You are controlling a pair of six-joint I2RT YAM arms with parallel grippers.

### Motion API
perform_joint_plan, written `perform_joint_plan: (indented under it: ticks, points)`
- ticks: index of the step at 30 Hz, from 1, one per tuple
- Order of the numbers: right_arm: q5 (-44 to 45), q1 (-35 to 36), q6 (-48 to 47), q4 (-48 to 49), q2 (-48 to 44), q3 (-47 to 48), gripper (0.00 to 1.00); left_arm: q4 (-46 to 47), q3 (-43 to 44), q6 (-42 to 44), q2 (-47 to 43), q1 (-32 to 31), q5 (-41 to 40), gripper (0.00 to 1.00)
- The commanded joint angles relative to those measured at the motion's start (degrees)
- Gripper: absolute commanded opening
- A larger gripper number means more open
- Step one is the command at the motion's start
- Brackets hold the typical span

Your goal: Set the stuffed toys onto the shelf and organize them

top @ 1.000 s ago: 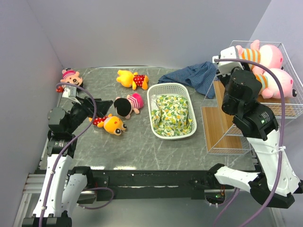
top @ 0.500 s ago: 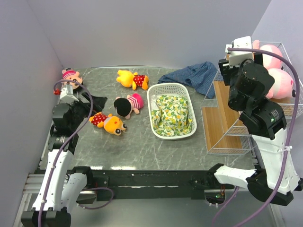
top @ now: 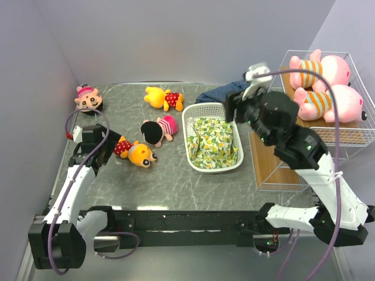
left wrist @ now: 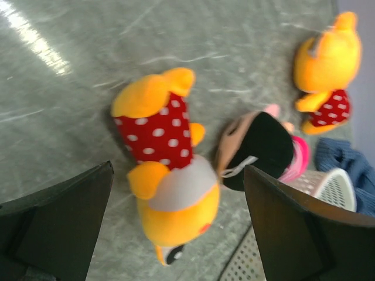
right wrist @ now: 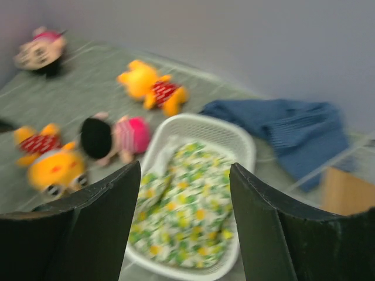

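Two pink pigs in orange-striped shirts (top: pixel 325 67) (top: pixel 331 100) lie on the top tier of the white wire shelf (top: pixel 275 158) at the right. A yellow bear in red dotted cloth (top: pixel 136 153) (left wrist: pixel 167 175) lies on the table just in front of my open, empty left gripper (top: pixel 107 153) (left wrist: pixel 179 172). A black-haired doll in pink (top: pixel 158 130) (left wrist: pixel 261 149) lies beside it. A second yellow bear (top: pixel 164 98) (right wrist: pixel 149 88) lies at the back. A pink-hatted doll (top: pixel 88 98) (right wrist: pixel 38 50) sits in the far left corner. My right gripper (top: pixel 232 109) (right wrist: pixel 186 175) is open and empty above the basket.
A white oval basket (top: pixel 187 132) with a lemon-print cloth (top: pixel 214 143) stands mid-table. Blue fabric (top: pixel 234 93) lies behind it against the shelf. Walls close in on the left, back and right.
My right arm has swung left from the shelf's top tier to above the basket, uncovering both pigs. My left gripper has dropped and moved toward the near yellow bear.
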Motion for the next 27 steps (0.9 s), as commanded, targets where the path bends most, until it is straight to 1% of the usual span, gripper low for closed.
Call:
perform_joint_plan:
  ticks: [1,3,6,10,12,13,14,15,16,17,18,19,21,22,25,27]
  points:
    - [-14.6,2.07,9.26,13.15,-5.33,-9.22,0.69,1.08,-2.41,-3.83,2.23,-0.03,-5.17,0.98]
    - [-16.62,2.43,10.32,13.7,-5.16,-10.47,0.69,1.96,-1.45,-2.34,3.64,0.4,-5.18,0.97]
    - [-18.12,3.13,13.13,13.61,-4.11,-12.05,0.68,4.42,1.1,2.14,6.98,1.63,-4.65,0.96]
    - [-19.35,3.92,14.63,15.01,-3.66,-15.29,0.67,2.94,5.84,4.78,12.86,3.48,-4.21,0.97]
    - [-20.32,4.27,14.98,16.16,-3.58,-16.36,0.67,3.54,6.99,7.41,14.1,3.57,-2.46,0.97]
    - [-20.67,4.36,15.16,16.77,-3.4,-16.97,0.67,5.64,7.95,9.08,14.28,3.49,1.2,0.97]
    - [-21.28,4.62,15.16,16.78,-2.96,-17.15,0.67,7.31,8.31,11.88,14.11,3.48,3.24,0.95]
    - [-21.29,4.8,15.16,16.69,-2.79,-17.24,0.66,9.15,8.58,12.95,13.93,3.14,5.26,0.94]
    - [-21.29,4.97,15.16,16.69,-2.61,-17.68,0.66,11.17,8.58,14.18,13.32,2.87,10.5,0.94]
    - [-21.55,5.15,15.16,16.86,-2.52,-17.85,0.66,15.55,8.75,16.63,13.4,2.35,12.73,0.93]
    - [-21.81,5.24,15.07,17.04,-2.61,-18.12,0.66,16.11,9.36,17.52,13.84,0.51,13.97,0.93]
    - [-21.99,5.33,14.99,17.39,-2.61,-18.73,0.66,14.99,12.33,18.84,16.02,-0.03,12.68,0.93]
    - [-21.91,5.42,14.98,17.92,-3.22,-19.43,0.66,10.51,17.69,20.6,19.1,-5.19,9.69,0.93]
    - [-21.99,5.5,14.9,18.62,-3.57,-20.31,0.66,9.45,19.11,21.57,22.16,-6.52,8.63,0.93]
    - [-21.91,5.5,14.2,19.41,-4.45,-21.54,0.67,8.73,22.2,24.21,26.57,-11.18,8.54,0.93]
    - [-21.55,5.5,14.02,19.41,-4.98,-21.9,0.67,9.17,23.6,25.18,28.25,-14.51,6.43,0.94]
